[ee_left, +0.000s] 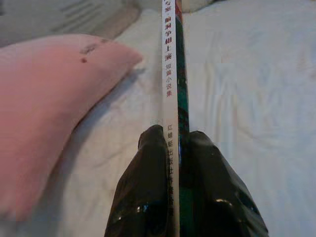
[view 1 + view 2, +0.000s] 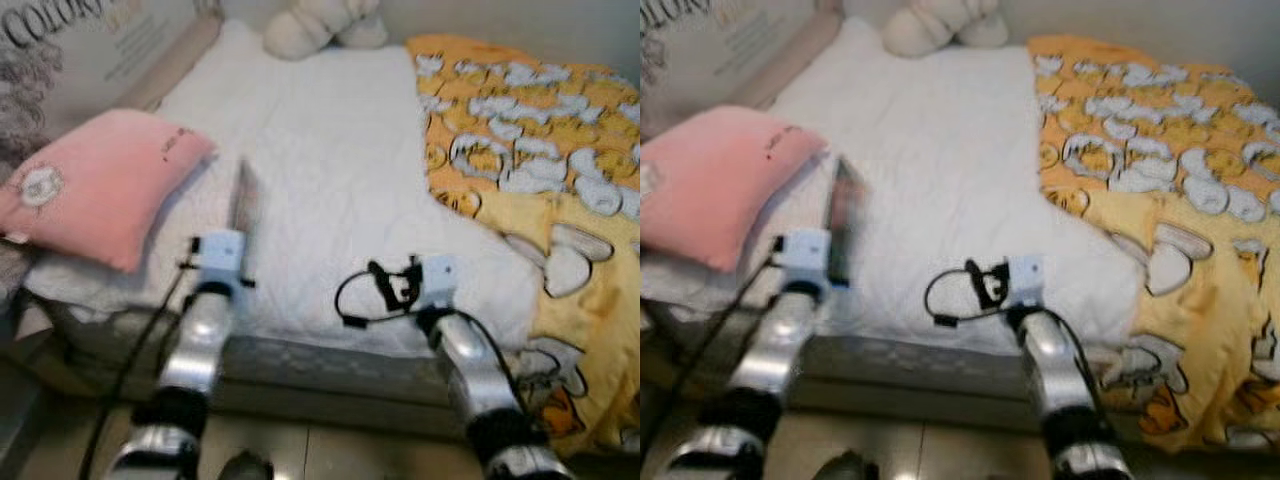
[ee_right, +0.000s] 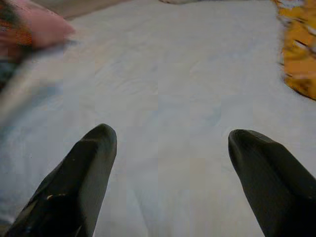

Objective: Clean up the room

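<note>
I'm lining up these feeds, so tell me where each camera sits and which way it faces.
Left eye, right eye: on the head, looking down at the bed, both silver arms showing.
Left wrist: along the left gripper shut on a book, beside the pink pillow.
Right wrist: along the open right gripper, over white bedding.
All show the bed.

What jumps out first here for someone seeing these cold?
The left tool is shut on a thin book, held edge-up over the white bed sheet, next to the pink pillow on the bed's left. On the right side, a bright yellow patterned blanket spills over the bed's edge. The right tool hovers open above the sheet, and a cream plush toy sits at the far end.
</note>
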Controlling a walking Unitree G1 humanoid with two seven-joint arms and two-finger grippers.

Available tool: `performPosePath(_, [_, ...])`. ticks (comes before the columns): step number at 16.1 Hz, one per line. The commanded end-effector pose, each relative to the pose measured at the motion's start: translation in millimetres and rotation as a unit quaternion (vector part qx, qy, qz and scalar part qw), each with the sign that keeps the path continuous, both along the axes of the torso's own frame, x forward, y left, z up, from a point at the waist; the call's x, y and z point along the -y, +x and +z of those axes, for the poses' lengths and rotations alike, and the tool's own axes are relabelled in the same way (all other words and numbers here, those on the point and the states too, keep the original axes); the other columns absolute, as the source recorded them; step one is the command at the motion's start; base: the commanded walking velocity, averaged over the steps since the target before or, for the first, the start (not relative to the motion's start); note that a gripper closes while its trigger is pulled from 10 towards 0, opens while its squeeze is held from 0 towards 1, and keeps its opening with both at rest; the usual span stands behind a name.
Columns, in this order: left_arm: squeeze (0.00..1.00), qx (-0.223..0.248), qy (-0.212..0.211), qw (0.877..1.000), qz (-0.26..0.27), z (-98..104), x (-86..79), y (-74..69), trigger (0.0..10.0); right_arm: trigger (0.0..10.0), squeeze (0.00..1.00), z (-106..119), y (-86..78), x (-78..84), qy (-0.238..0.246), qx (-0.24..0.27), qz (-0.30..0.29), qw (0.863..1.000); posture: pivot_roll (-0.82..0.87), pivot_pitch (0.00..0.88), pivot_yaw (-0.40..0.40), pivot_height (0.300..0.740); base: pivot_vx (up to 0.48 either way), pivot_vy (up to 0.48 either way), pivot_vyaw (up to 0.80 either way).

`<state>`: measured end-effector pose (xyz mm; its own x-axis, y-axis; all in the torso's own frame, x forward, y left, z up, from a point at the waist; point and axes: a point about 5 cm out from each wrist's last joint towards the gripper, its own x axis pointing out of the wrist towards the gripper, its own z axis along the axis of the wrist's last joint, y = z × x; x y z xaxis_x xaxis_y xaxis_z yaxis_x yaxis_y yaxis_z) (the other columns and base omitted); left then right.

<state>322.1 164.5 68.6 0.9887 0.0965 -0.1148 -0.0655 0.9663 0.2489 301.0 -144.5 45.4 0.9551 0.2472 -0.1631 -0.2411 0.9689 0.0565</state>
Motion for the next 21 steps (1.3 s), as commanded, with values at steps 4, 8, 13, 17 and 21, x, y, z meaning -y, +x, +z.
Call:
performPosePath(4, [0.00, 0.021, -0.015, 0.998, -0.049, 14.0, 1.0, 14.9, 10.0, 10.0, 0.00, 8.6, 0.7, 11.5, -0.019, 0.043, -0.054, 0.997, 0.06, 0.000, -0.018, 0.740, 0.000, 0.240, 0.00])
performPosePath(8, [0.00, 0.020, -0.023, 0.998, -0.056, 14.2, 1.7, 19.5, 10.0, 10.0, 0.00, 14.4, 0.0, 20.4, -0.028, 0.075, -0.111, 0.991, 0.04, 0.000, -0.018, 0.740, 0.000, 0.475, 0.00])
performPosePath(13, [0.00, 0.025, -0.033, 0.997, -0.068, 15.3, 13.2, 23.5, 10.0, 10.0, 0.00, 11.7, -1.1, 30.2, 0.000, 0.071, -0.168, 0.983, 0.05, 0.000, -0.030, 0.740, 0.051, 0.443, 0.00])
performPosePath(17, [0.00, 0.010, -0.013, 0.996, -0.085, 16.8, 20.1, 29.4, 10.0, 10.0, 0.00, 7.9, -1.6, 32.7, -0.004, 0.059, -0.171, 0.984, 0.04, 0.000, -0.031, 0.740, 0.228, 0.277, 0.00])
performPosePath(21, [0.00, 0.028, -0.085, 0.994, -0.054, 19.7, 24.2, 30.1, 10.0, 10.0, 0.00, 7.2, -2.0, 29.2, -0.017, 0.061, -0.144, 0.988, 0.03, 0.000, -0.023, 0.740, 0.222, 0.000, 0.00])
